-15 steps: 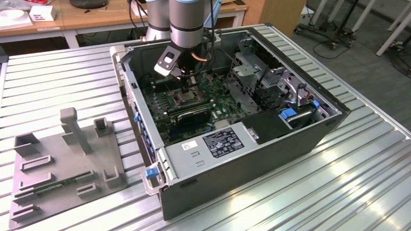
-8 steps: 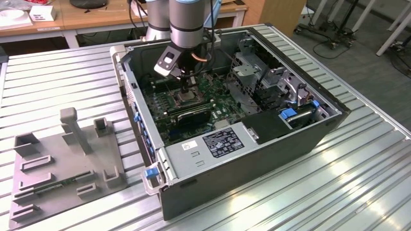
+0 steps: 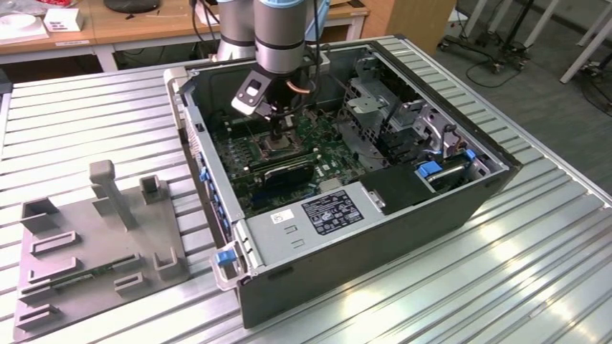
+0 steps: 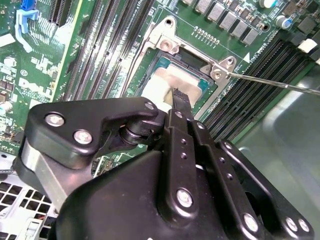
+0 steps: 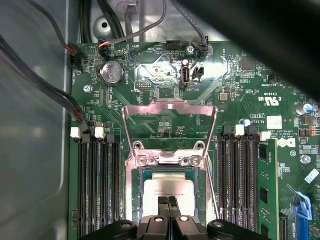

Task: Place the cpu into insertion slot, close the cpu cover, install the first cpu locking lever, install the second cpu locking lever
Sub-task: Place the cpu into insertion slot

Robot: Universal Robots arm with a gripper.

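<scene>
The cpu (image 5: 169,186) lies flat in the insertion slot (image 5: 137,172), its silvery-grey top showing in both wrist views (image 4: 162,80). My gripper (image 5: 168,204) is right over the cpu's near edge, its two fingertips pressed together with nothing between them. Whether they touch the chip I cannot tell. The cpu cover (image 5: 170,106) stands swung open beyond the slot, hinged at its far side. A thin metal locking lever (image 4: 270,82) sticks out unlatched beside the slot. In the exterior view the gripper (image 3: 277,137) reaches down into the open computer case.
Long black memory slots (image 5: 97,185) flank the socket on both sides. Cables (image 5: 45,85) run along the case wall. The open case (image 3: 383,208) sits on a ribbed metal table, with a grey parts fixture (image 3: 96,236) at the exterior view's left.
</scene>
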